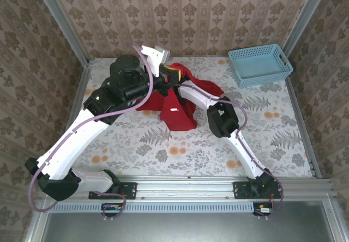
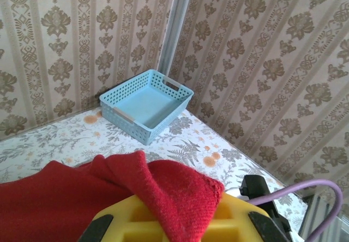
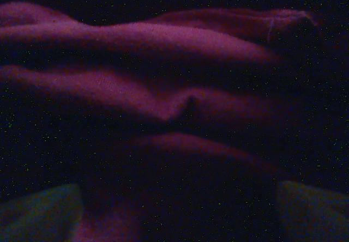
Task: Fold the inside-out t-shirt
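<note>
The red t-shirt [image 1: 179, 114] lies bunched on the tabletop [image 1: 163, 149], left of the light-blue basket [image 1: 262, 79] and well apart from it. The left gripper [image 2: 174, 223] has its jaws closed on a raised fold of the shirt. The right gripper [image 3: 174, 215] has its jaws wide apart, pressed into the cloth.

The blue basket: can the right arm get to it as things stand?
Probably yes. The table between the red t-shirt and the blue basket looks bare, but the right gripper sits in the shirt's folds.

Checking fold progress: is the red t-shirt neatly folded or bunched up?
Bunched up: the t-shirt lies in a crumpled heap, one part lifted and draped over the left claw.
</note>
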